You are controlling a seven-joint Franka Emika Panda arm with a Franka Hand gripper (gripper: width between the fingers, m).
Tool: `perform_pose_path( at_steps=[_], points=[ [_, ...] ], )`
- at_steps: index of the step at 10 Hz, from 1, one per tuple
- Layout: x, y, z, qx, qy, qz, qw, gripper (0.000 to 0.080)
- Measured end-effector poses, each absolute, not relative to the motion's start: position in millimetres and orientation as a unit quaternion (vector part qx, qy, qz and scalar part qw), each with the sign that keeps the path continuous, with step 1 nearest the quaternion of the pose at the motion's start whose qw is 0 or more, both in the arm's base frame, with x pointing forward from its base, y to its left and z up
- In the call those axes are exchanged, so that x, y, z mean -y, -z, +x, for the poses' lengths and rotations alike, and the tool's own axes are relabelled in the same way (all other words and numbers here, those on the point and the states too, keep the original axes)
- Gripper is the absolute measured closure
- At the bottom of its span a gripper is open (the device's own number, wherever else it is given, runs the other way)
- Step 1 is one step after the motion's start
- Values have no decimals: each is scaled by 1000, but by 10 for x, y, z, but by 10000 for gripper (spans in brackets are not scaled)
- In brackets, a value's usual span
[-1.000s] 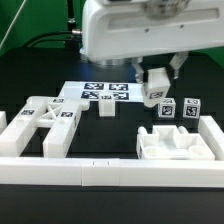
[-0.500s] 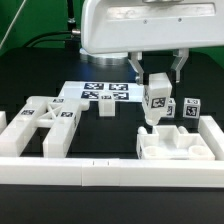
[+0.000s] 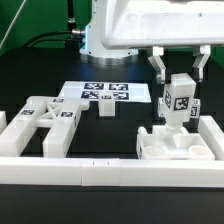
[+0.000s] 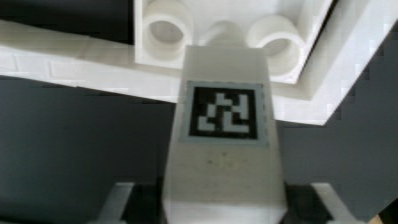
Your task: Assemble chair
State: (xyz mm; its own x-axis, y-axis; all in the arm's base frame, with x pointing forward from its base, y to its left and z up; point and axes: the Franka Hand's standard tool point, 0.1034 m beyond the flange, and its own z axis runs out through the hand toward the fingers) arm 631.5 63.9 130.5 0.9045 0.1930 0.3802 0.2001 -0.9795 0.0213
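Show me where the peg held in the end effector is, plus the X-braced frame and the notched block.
peg [image 3: 179, 100], exterior view, on its square tag.
X-braced frame [image 3: 46, 119], exterior view, where the braces cross.
notched block [image 3: 175, 155], exterior view, on its front wall.

Peg [image 3: 179, 100]: white, black-and-white square tag on face. X-braced frame [image 3: 45, 125]: white, small black-and-white tags. Notched block [image 3: 175, 150]: white. Marker board [image 3: 105, 93]: white, black tag patterns. Border rail [image 3: 100, 172]: white. Worktop [image 3: 120, 135]: black.
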Motion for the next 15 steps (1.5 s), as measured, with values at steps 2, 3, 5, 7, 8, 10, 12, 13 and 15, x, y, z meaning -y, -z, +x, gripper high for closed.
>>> perform_pose_path(
  at_steps=[2, 3, 5, 7, 8, 10, 12, 13, 15],
  points=[
    [-770, -1288, 6317, 76, 194, -978, 20, 514],
    [-862, -1288, 6366, 81, 197, -977, 23, 514],
    [-821, -1270, 6370, 85, 210, -974, 20, 514],
    [-789, -1323, 6445, 89, 275, -957, 11, 514],
    [-787, -1252, 6424, 88, 292, -952, 10, 514],
    [-863, -1235, 6458, 93, 281, -955, 14, 514],
    [-892, -1194, 6431, 95, 278, -956, 14, 514],
    [-903, -1165, 6400, 97, 275, -956, 15, 514],
    [-1029, -1140, 6357, 106, 273, -956, 16, 514]
  ],
)
